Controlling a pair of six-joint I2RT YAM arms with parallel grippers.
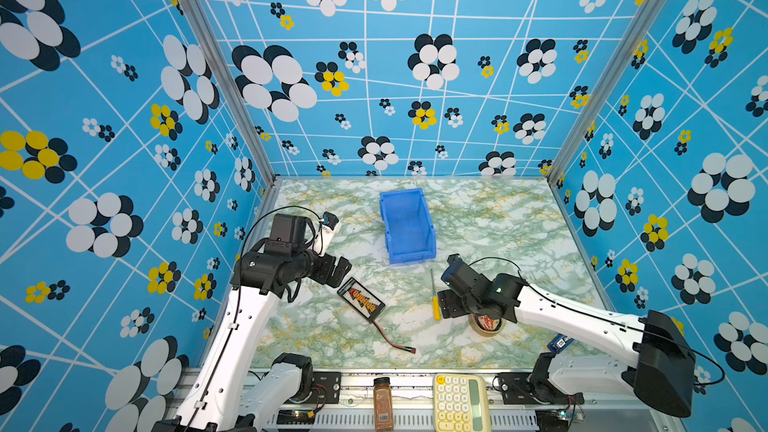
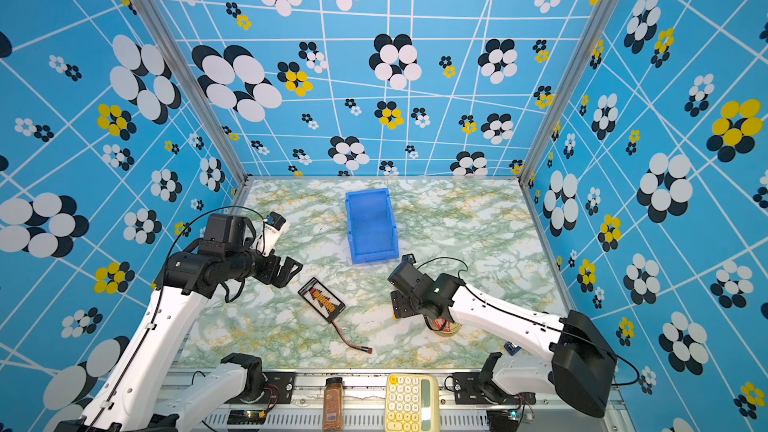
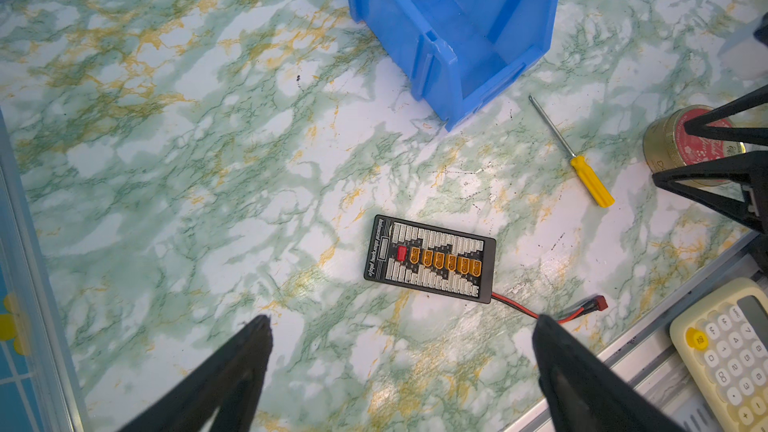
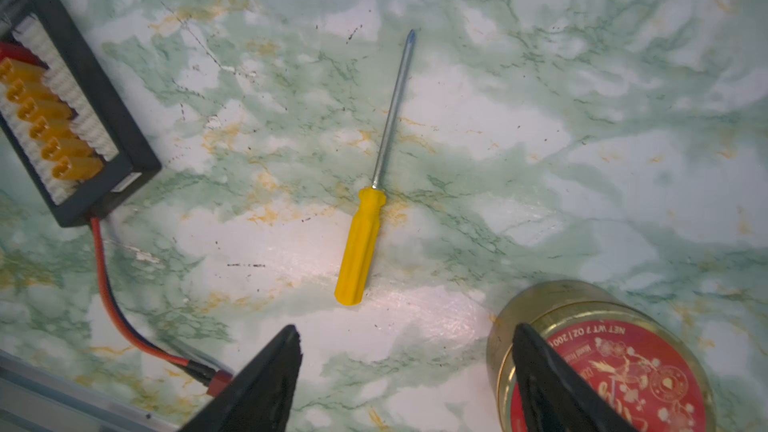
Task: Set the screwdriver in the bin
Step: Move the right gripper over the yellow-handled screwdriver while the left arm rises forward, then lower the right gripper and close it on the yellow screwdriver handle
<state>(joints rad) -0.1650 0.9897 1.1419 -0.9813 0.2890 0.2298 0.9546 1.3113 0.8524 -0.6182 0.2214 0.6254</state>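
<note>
**Screwdriver flat on bench, right jaws just short of handle**

Screwdriver lies flat on the bench, lower centre of a top view, not in the bin yet. Bin sits just above it in frame. Shaft tip points up at the bin's front lip, near but not touching; yellow handle is the lower end.

Right gripper is the near one, jaws apart w/ nothing btwn them. In the right wrist view the handle butt sits just above the gap, a bit left of centre, long axis running up-frame w/ a slight lean right. So the jaws would close across the handle, not along it.

My read: short reach fwd + down, then close. Tin at lower right sits behind one finger and could get nudged.

Left gripper: jaws wide apart, empty, well off to the left past the black connector board.
</note>
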